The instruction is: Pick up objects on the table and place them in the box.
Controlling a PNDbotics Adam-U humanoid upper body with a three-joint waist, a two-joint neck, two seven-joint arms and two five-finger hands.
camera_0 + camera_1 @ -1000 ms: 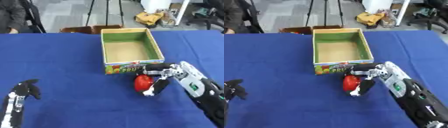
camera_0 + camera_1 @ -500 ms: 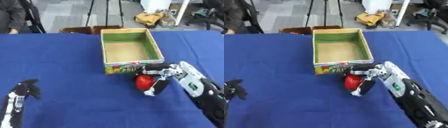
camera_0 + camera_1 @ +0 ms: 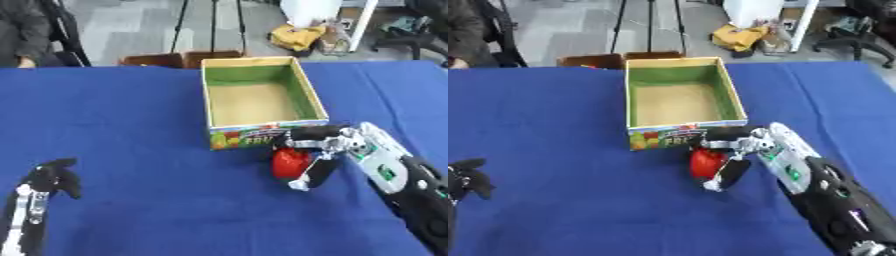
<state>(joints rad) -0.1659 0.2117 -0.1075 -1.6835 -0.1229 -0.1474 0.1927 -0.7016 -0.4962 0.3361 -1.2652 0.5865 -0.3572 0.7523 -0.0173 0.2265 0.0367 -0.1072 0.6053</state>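
A blue-covered counter [image 3: 131, 150] fills the view, an open box [image 3: 260, 95] at about 12 o'clock; the right robot hand [image 3: 325, 150] has its fingers and thumb curled round a red object [image 3: 290, 163], just in front of the box's near wall at 4 o'clock; over the last second it has shifted only slightly, so the lift seems barely begun; the left robot hand [image 3: 52, 179] rests idle at 8 o'clock, fingers half curled, holding nothing.

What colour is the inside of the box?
The box has green inner walls and a tan floor, clearest in the left eye view.
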